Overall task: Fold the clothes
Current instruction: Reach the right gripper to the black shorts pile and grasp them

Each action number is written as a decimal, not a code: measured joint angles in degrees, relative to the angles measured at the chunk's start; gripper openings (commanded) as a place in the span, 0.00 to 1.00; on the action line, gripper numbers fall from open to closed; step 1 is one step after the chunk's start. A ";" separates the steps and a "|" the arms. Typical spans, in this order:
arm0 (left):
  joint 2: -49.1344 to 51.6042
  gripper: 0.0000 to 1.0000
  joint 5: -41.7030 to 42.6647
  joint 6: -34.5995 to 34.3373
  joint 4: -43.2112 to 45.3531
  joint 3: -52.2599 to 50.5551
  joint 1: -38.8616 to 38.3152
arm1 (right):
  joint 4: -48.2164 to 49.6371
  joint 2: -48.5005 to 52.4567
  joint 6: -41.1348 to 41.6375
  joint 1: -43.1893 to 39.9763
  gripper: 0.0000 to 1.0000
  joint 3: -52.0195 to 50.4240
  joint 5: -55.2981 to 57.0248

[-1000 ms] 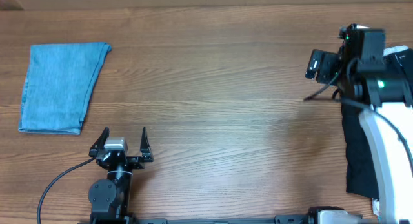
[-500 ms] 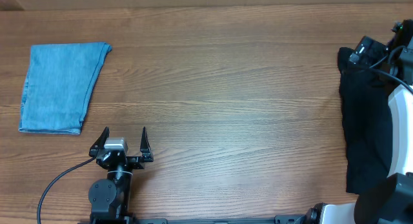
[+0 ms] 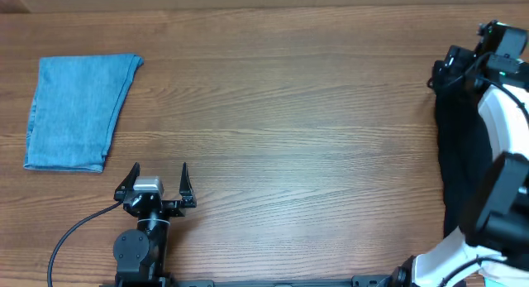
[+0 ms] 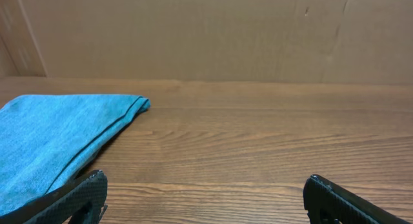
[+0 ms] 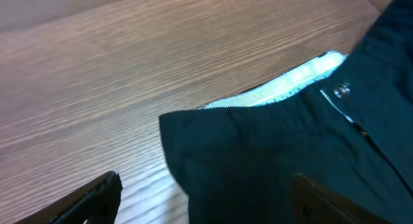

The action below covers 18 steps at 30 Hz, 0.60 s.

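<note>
Cardboard wall backs the wooden surface. The black garment lies along its right edge, long axis near-to-far; right jaws gape over its buttoned far end, gripping nothing. Folded blue denim lies far-left. Left jaws wide, empty.

Overhead, the right arm hides part of the black garment, and the wrist view crops it.

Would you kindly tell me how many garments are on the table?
3: a folded light-blue garment at far left, and a black garment over a pale one at the right edge, partly under the right arm. Others may be hidden.
</note>
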 measured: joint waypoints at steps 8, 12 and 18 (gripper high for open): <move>0.00 1.00 0.00 0.00 0.02 0.00 0.00 | 16.20 10.01 -2.36 0.35 0.87 0.04 0.94; 0.00 1.00 0.00 0.00 0.02 0.00 0.00 | 20.74 15.21 -5.44 1.92 0.87 0.02 1.86; 0.00 1.00 0.00 0.00 0.00 0.00 0.00 | 24.28 17.79 -7.67 2.29 0.87 0.02 3.58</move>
